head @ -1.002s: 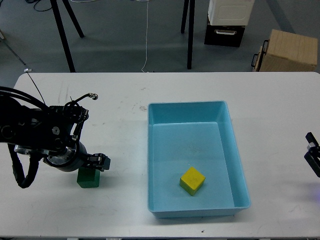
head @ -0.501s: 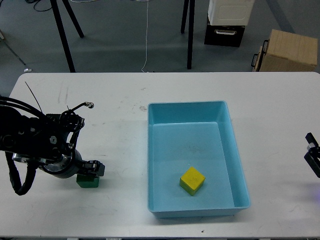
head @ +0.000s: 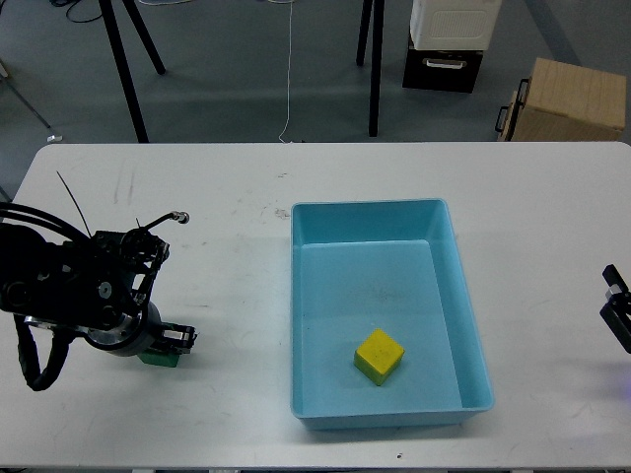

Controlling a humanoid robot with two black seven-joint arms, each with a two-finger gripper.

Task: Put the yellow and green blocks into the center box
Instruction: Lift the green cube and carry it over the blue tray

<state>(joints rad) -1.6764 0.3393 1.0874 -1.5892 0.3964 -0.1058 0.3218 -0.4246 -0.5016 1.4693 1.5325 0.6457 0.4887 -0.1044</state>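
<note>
The yellow block (head: 380,356) lies inside the light blue box (head: 370,207) at the table's centre, near its front wall. The green block (head: 156,358) sits on the white table at the front left. It is mostly hidden under my left gripper (head: 170,341), and only a small green edge shows. My left gripper is down on top of the block. It looks dark and end-on, so I cannot tell its fingers apart. My right gripper (head: 617,311) shows only partly at the right edge, away from both blocks.
The white table (head: 227,177) extends around the box. Behind the table are black tripod legs (head: 123,69), a white and black case (head: 449,44) and a wooden cabinet (head: 567,99) on the floor.
My left arm has moved down and slightly left over the green block, covering more of it. The yellow block, the box and my right gripper have not moved.
</note>
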